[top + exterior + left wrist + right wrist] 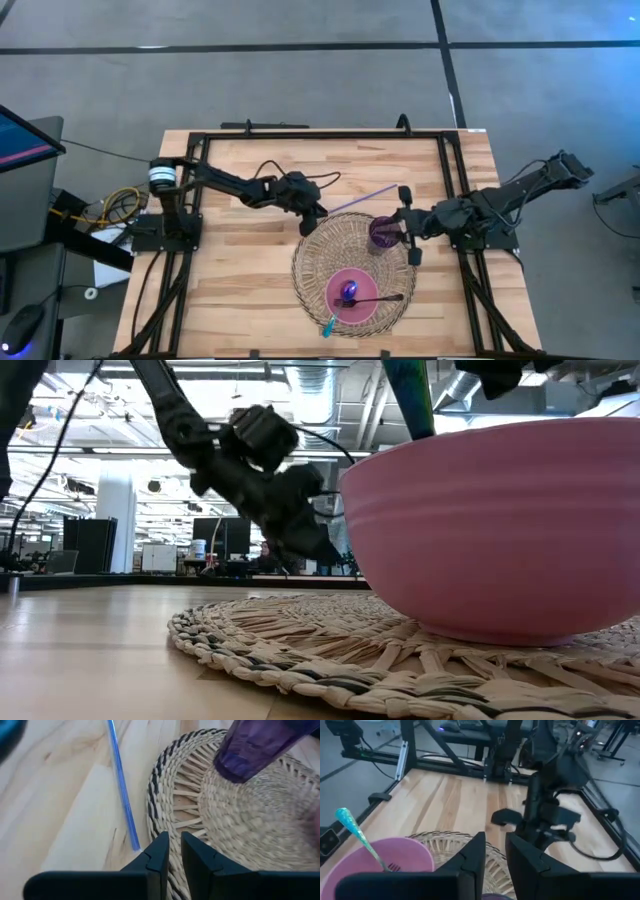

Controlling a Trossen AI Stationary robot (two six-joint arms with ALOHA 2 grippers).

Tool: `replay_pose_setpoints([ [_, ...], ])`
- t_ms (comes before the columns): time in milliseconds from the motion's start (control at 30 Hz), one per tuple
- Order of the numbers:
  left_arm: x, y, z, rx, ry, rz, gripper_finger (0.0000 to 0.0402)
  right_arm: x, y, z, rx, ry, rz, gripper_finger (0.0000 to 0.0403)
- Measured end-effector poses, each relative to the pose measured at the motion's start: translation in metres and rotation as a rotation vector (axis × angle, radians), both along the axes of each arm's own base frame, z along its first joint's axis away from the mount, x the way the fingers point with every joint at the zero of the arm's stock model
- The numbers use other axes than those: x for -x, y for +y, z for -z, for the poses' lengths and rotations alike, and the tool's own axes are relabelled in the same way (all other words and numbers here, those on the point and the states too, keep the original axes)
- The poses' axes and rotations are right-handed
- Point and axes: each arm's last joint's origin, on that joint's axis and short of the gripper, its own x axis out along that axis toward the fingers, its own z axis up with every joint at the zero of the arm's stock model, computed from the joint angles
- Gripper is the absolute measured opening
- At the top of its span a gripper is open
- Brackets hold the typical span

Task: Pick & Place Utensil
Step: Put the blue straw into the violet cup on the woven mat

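Counting what is sitting around the two grippers

Two dark arms are reaching in, so two grippers are showing: the left gripper [318,222] and the right gripper [398,226]. One woven mat [320,250] is lying under both of them. One purple cup [382,233] is sitting right at the right gripper. One thin blue straw [362,199] is lying just beside the left gripper, off the mat's edge. One pink bowl [335,280] is resting on the mat, farther out from both grippers. Two utensils are lying in that bowl: one teal-handled utensil [329,324] and one dark-handled utensil [385,298].
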Motion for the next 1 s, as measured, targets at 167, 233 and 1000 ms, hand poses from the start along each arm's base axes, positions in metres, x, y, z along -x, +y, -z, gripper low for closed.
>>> replay_pose_setpoints([
  [167,-0.007,0.005,0.012,-0.076,-0.034,0.0,0.0067,0.0,-0.001,0.003,0.001,0.033,0.005,0.0068],
  [233,-0.008,0.007,0.013,-0.119,-0.037,-0.017,0.0082,0.0,-0.001,0.006,0.013,0.053,0.003,0.0068],
  [1000,-0.014,0.01,0.039,-0.193,0.021,-0.104,0.0102,-0.001,-0.001,0.007,-0.058,0.059,0.027,0.0068],
])
